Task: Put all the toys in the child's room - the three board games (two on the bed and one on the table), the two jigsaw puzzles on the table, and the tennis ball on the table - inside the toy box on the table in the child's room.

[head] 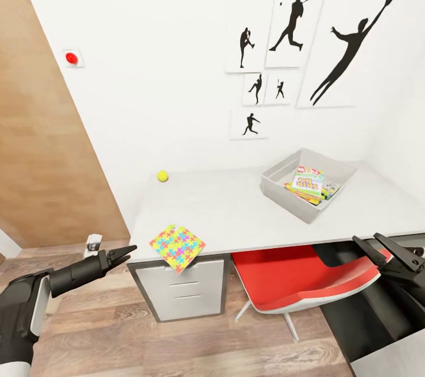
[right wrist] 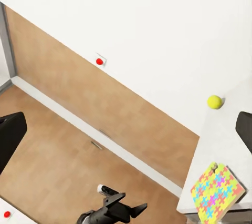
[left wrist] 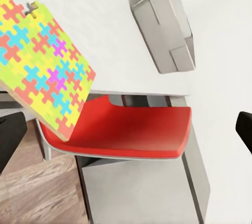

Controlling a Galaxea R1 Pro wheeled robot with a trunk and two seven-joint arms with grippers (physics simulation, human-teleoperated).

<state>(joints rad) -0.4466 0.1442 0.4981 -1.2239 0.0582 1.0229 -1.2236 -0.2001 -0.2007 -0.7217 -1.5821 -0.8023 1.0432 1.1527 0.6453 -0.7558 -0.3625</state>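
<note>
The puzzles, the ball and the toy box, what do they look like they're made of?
The puzzles: probably cardboard, matte; thin stiff squares of interlocking coloured pieces, overhanging the table edge without sagging.
The ball: seemingly felt; dull yellow-green with no gloss, though too small to see fuzz.
The toy box: likely plastic; thin, smooth, plain grey walls with a flat sheen.

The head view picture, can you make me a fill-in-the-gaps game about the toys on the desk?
1. The small yellow-green tennis ball lies on the light grey desk top near the ____.
2. The flat multicoloured jigsaw puzzle squares hang over the desk's front ____.
3. The colourful flat game boxes lie inside the light grey square ____.

Missing words: wall; edge; toy box
</note>
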